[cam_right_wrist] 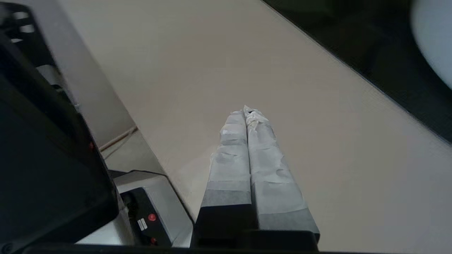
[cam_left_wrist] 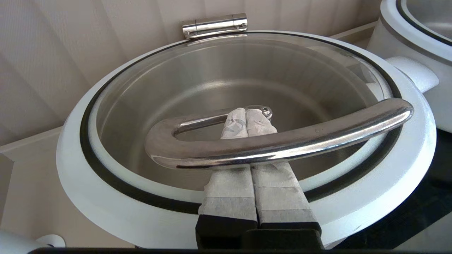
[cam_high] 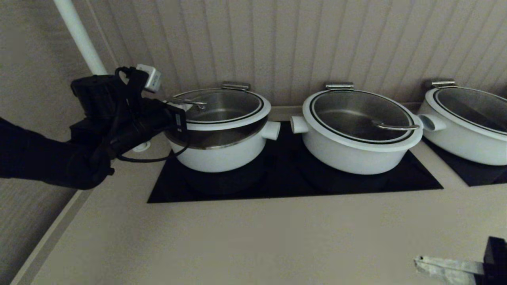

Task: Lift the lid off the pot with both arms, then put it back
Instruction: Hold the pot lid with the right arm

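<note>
The leftmost pot (cam_high: 222, 154) is white and stands on the black hob. Its glass lid (cam_high: 237, 120) is tilted, with the front edge raised off the pot and a steel band showing in the gap. The back edge stays by the steel bracket (cam_high: 235, 85). My left gripper (cam_left_wrist: 246, 114) is shut, its taped fingers (cam_left_wrist: 229, 190) pushed under the lid's curved steel handle (cam_left_wrist: 300, 139) and bearing it from below. In the head view the left gripper (cam_high: 186, 103) is at the lid's left side. My right gripper (cam_right_wrist: 247, 111) is shut on nothing, low over the counter at the near right (cam_high: 422, 262).
Two other white pots with lids stand to the right, one in the middle (cam_high: 356, 150) and one at the far right (cam_high: 463, 146). A white pole (cam_high: 79, 35) rises behind my left arm. The panelled wall is close behind the pots. Beige counter (cam_high: 237, 245) lies in front.
</note>
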Tool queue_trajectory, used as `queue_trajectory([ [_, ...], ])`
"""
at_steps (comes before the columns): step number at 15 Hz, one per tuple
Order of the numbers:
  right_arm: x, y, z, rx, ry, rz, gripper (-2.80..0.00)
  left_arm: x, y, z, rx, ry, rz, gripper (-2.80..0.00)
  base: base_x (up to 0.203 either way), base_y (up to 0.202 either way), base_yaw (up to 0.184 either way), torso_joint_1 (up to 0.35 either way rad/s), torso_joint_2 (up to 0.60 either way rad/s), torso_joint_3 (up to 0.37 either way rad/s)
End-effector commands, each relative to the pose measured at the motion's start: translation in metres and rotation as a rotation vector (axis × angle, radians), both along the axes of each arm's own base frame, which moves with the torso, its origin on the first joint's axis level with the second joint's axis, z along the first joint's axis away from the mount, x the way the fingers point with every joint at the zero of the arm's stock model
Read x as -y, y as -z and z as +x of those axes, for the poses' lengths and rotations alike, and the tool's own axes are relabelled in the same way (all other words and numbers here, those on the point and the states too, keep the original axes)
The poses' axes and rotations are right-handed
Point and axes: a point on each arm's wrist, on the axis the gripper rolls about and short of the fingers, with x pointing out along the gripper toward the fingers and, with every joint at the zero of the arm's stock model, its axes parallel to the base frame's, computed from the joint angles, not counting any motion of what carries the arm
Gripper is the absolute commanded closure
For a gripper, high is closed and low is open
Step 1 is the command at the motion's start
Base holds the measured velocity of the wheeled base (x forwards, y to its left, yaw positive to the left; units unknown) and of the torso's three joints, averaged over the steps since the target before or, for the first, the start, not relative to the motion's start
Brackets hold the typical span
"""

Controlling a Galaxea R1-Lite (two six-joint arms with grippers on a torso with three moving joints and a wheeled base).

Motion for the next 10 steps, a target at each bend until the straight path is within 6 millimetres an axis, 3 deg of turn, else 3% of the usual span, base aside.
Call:
queue_trajectory([
  [1,-0.01,0.007,0.025,-0.059,-0.052,-0.01,0.0,0.0,-0.002,-0.001,0.01,0.001,-0.001,0.0,0.0,0.0,0.0,0.0,0.0,0.0],
  [5,-0.029,0.007,0.073,0.035,-0.098,0.01,0.0,0.0,0.0,0.0,0.006,0.003,-0.001,0.0,0.0,0.0,0.0,0.0,0.0,0.0],
  [10,-0.046,-0.003,0.11,0.096,-0.132,0.025,0.0,0.001,0.004,0.002,-0.01,0.005,-0.013,0.0,0.0,0.0,0.0,0.0,0.0,0.0],
])
